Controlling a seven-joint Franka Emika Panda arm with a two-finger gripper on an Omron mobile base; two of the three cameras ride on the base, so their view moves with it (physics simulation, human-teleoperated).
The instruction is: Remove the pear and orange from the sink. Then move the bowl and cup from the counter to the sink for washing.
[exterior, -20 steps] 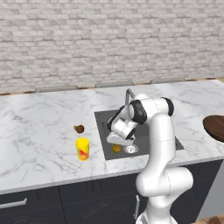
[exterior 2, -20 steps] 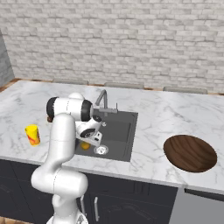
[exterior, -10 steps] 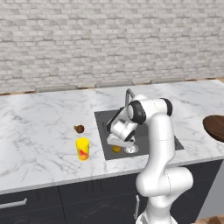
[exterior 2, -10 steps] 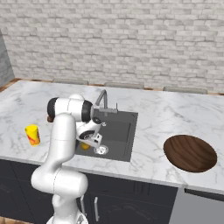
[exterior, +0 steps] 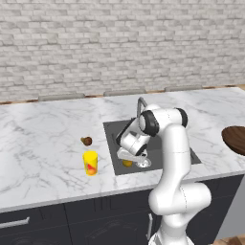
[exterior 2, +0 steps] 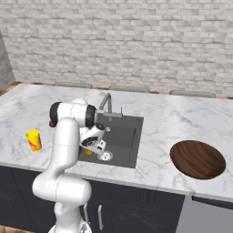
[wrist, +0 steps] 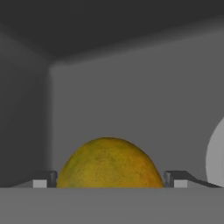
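My gripper [exterior: 129, 160] is down in the dark grey sink [exterior: 112, 138], near its front left corner. It is open, and the two fingertips [wrist: 44, 179] stand close on either side of the yellow-orange orange [wrist: 109, 162], which rests on the basin floor [exterior 2: 123, 136]. The orange [exterior: 127, 163] peeks out under the hand. The small reddish-brown pear [exterior: 86, 140] lies on the counter left of the sink. In front of the pear stands the yellow cup [exterior: 90, 163], upright. The wide dark brown bowl [exterior 2: 197, 159] sits on the counter far to the right.
The steel drain [exterior 2: 106, 156] is just right of the orange. The grey faucet [exterior 2: 107, 102] rises at the sink's back edge. The sink's left and front walls [wrist: 26, 109] are close to the hand. A brick wall runs behind the marble counter [exterior: 43, 129].
The hand has sunk a little lower into the sink, onto the orange. Pear, cup and bowl have not moved.
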